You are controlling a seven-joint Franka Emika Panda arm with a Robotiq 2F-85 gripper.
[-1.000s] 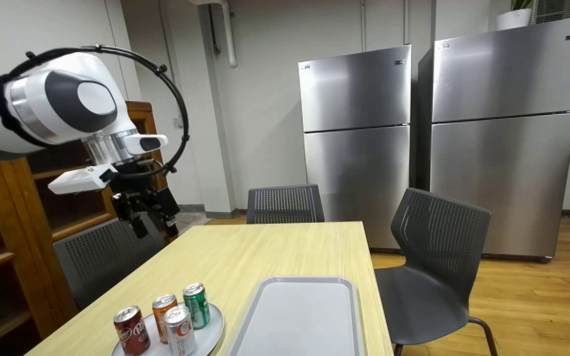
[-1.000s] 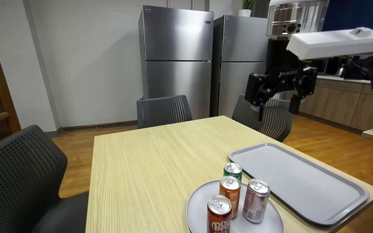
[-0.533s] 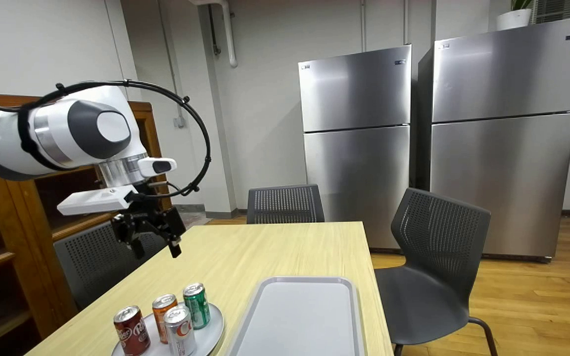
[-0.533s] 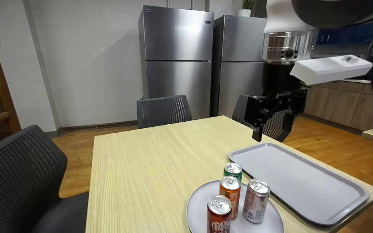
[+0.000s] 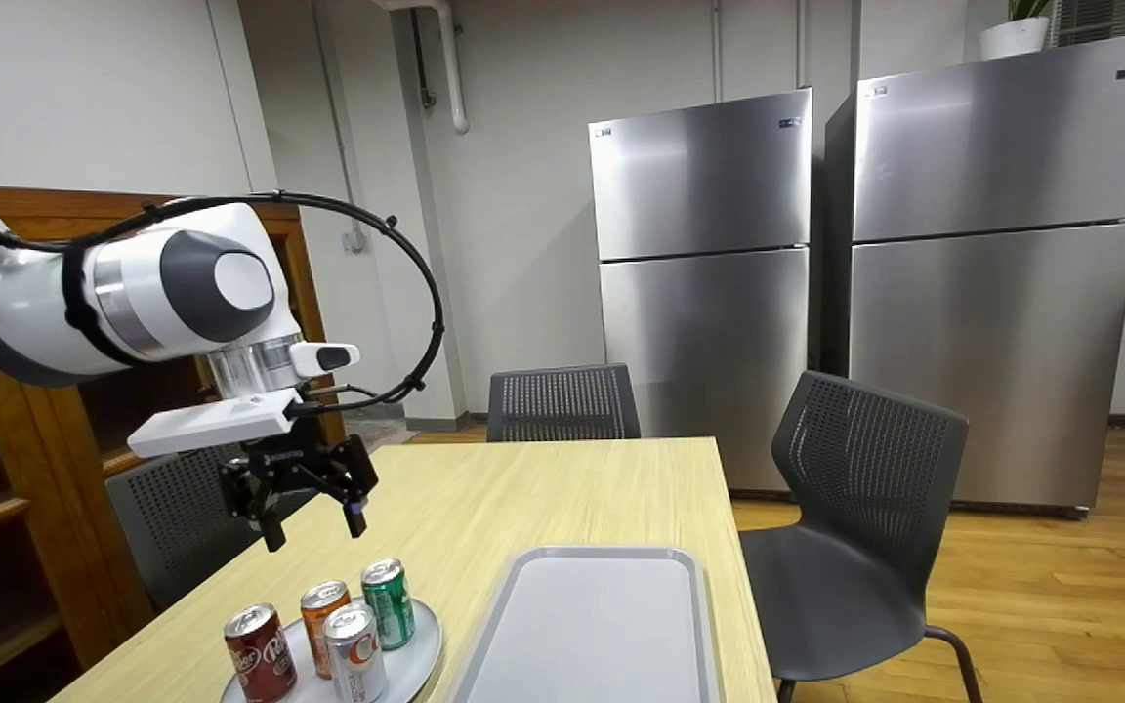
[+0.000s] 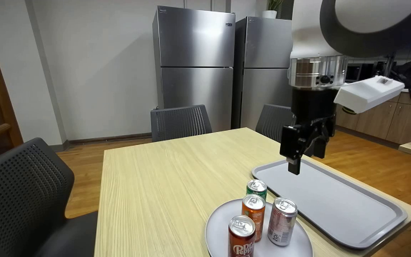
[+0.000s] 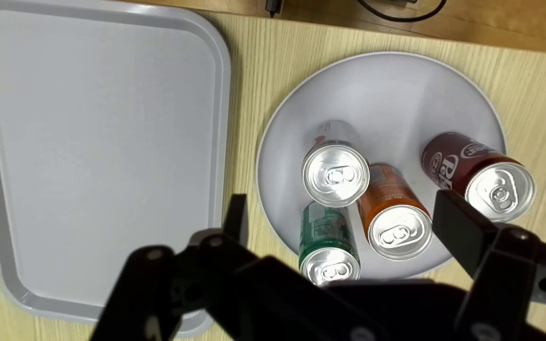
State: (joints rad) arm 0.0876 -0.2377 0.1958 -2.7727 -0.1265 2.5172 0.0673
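My gripper [image 5: 314, 530] is open and empty, pointing down above the table, a little above and apart from the cans; it also shows in an exterior view [image 6: 307, 162] and in the wrist view [image 7: 347, 220]. A round grey plate [image 7: 382, 90] bears a green can [image 7: 327, 227], an orange can [image 7: 389, 194], a silver can [image 7: 335, 175] and a dark red Dr Pepper can [image 7: 453, 166], all upright. In the wrist view the green and orange cans appear between the fingers, and the right finger overlaps the dark red can's edge. The gripper touches nothing.
A grey rectangular tray [image 6: 334, 200] lies beside the plate on the light wooden table [image 5: 523, 488]. Dark chairs [image 5: 855, 547] stand around the table. A wooden cabinet [image 5: 25, 459] stands behind the arm. Two steel refrigerators [image 5: 704, 293] stand at the back wall.
The arm and gripper have come down and closer to the plate. The gripper stays open. The cans, plate and tray have not moved.
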